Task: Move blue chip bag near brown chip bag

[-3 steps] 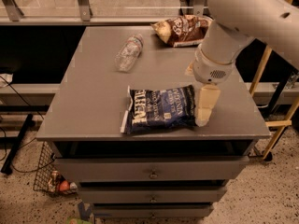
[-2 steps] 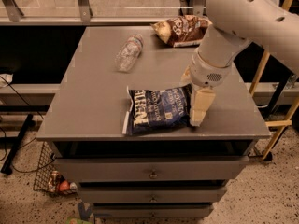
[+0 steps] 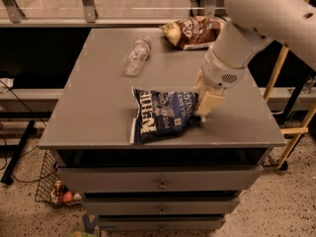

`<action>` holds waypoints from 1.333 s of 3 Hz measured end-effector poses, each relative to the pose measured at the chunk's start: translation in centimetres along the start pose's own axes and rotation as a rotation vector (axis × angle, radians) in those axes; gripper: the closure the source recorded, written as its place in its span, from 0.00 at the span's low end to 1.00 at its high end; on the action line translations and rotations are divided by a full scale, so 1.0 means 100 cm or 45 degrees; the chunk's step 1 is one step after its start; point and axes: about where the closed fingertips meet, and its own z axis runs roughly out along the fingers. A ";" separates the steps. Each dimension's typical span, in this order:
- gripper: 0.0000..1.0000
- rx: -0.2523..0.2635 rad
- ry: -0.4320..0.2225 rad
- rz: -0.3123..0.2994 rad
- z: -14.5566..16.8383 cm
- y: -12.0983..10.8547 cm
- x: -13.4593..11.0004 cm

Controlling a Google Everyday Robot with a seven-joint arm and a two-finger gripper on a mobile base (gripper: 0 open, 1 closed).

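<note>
The blue chip bag (image 3: 163, 113) lies near the front edge of the grey cabinet top (image 3: 98, 107), its white lettering facing up. My gripper (image 3: 202, 107) is at the bag's right end and is closing on that end, which looks pinched and slightly raised. The brown chip bag (image 3: 190, 32) lies at the back right of the top, well apart from the blue bag. My white arm (image 3: 256, 19) comes in from the upper right and passes next to the brown bag.
A clear plastic bottle (image 3: 136, 57) lies on its side at the back middle-left. The cabinet has drawers (image 3: 160, 184) below. A wire basket (image 3: 54, 191) sits on the floor to the left, and wooden legs (image 3: 291, 127) stand to the right.
My gripper has started closing on the blue bag's right end. The bag's right end has bunched up and the bag has shifted slightly.
</note>
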 end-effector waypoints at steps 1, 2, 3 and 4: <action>0.87 0.129 0.033 0.036 -0.040 -0.011 0.013; 1.00 0.338 0.131 0.165 -0.108 -0.031 0.059; 1.00 0.478 0.209 0.277 -0.162 -0.039 0.100; 1.00 0.478 0.209 0.277 -0.163 -0.039 0.100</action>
